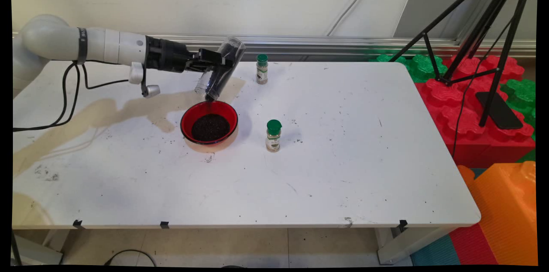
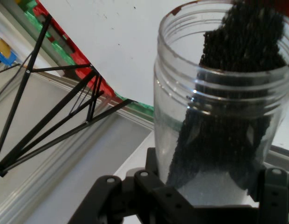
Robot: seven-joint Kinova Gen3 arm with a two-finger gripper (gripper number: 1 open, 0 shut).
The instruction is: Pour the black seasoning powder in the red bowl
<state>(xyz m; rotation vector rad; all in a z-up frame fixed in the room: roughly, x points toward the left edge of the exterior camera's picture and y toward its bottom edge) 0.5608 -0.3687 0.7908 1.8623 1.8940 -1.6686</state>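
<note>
The clear jar (image 1: 221, 70) is gripped by the closed tool (image 1: 216, 62) and tipped mouth-down just above the red bowl (image 1: 209, 122) on the surface (image 1: 343, 156); many dark grains (image 1: 210, 127) are already poured, some remain inside.

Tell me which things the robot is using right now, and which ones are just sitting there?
In use:
gripper, shut on the clear jar
clear jar, tipped mouth down
black grains spilling from it
red bowl underneath, holding a pile of grains

Just sitting there:
green-capped spice bottle right of the bowl
second green-capped spice bottle at the table's far edge
black tripod
</note>
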